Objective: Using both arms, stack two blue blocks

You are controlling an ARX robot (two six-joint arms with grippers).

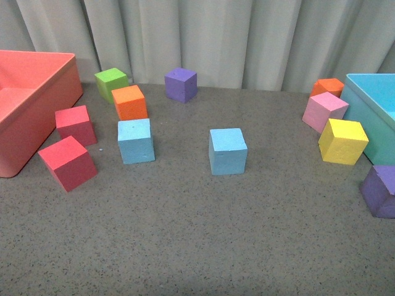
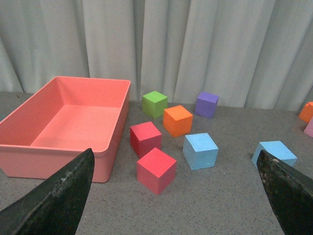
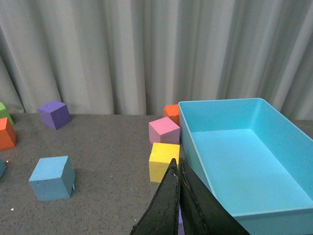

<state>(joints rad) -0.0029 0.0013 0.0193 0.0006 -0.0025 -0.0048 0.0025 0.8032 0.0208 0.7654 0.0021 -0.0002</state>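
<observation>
The first blue block point(image 1: 136, 140) stands on the grey bench point(image 1: 185, 246) at the robot's left side, just in front of an orange block point(image 1: 129, 102). The second blue block point(image 1: 228, 151) stands alone near the middle, well apart from the first; they are not stacked. The left end effector point(image 2: 174, 152) is released, its fingers point(image 2: 58, 196) spread wide with nothing between them. The right end effector point(image 3: 176, 166) is clenched on nothing, and its wrist view shows a turquoise bin point(image 3: 239, 161) behind it.

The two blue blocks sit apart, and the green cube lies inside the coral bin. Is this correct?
No: the green cube lies outside the coral bin, as the left wrist view shows. The left blue block and the right blue block do sit apart.
</observation>
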